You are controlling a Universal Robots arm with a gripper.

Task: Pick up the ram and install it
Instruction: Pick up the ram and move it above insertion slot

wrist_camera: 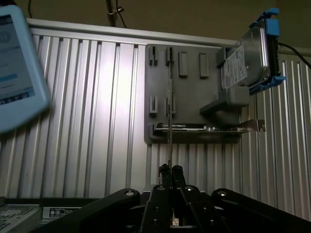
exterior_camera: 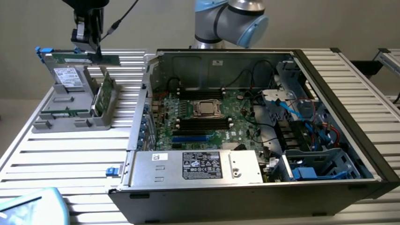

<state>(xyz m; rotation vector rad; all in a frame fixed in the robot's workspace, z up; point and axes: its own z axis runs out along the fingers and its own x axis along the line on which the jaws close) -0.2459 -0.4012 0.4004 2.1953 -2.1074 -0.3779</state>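
The ram is pinched at its upper edge between the closed fingers of the gripper, and is held level and on edge over the grey holder at the exterior view's left. In the wrist view the ram is seen edge-on as a thin line running out from the gripper, in line with one pair of notches in the holder; whether its lower edge is clear of those notches cannot be told. A drive with a white label and a blue bracket is propped in the holder just behind the ram, and is seen in the wrist view too. A green card is stood on edge along the holder's side nearest the case; in the wrist view the card lies crosswise to the ram. The case is laid open on the slatted table, well apart from the ram, and inside it the board is exposed, with black slots near the processor. A pale blue screen is seen at the table's near corner
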